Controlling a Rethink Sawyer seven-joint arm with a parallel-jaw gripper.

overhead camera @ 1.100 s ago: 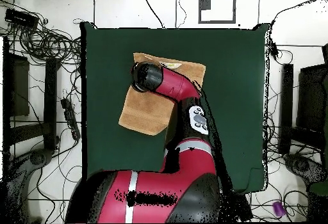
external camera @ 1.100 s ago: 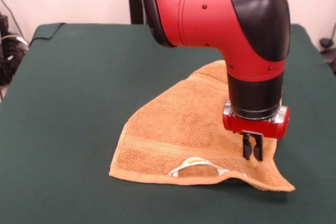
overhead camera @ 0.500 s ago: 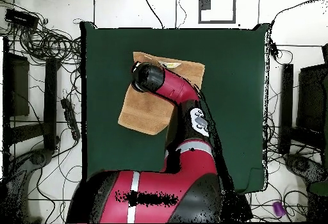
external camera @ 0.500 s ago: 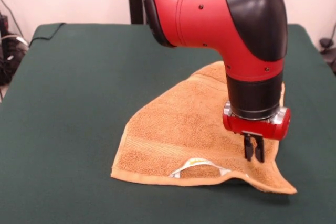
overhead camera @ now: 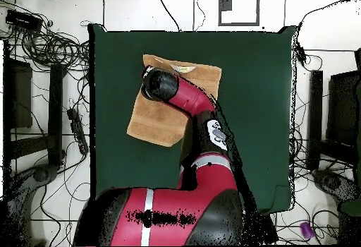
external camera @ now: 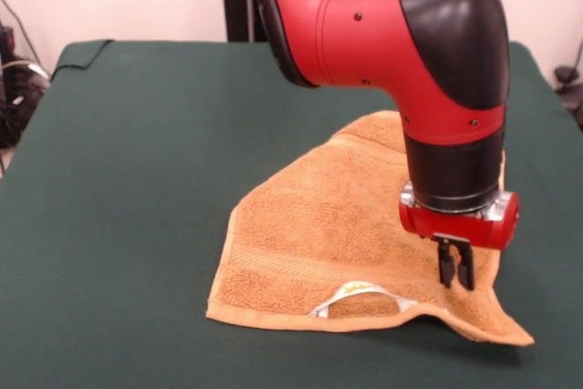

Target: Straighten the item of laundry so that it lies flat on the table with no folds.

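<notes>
The orange-tan towel (external camera: 328,225) lies on the green table (external camera: 137,179), right of centre in the front view. Its white label (external camera: 360,293) sits at the near hem, which bulges up slightly. My gripper (external camera: 455,278) points straight down over the towel's near right part, shut on the towel there, and the cloth beside it is raised off the table in a ridge. In the overhead view the towel (overhead camera: 151,121) shows as a slanted patch on the table (overhead camera: 261,103). There the arm's black elbow (overhead camera: 161,85) hides the gripper.
The towel's near right corner (external camera: 515,336) lies close to the table's near edge. Wide green surface stretches to the left (external camera: 109,252). Cables (overhead camera: 49,46) and dark equipment (overhead camera: 21,96) crowd the floor around the table in the overhead view.
The gripper has moved right and slightly nearer in the front view. The towel has slid the same way with it.
</notes>
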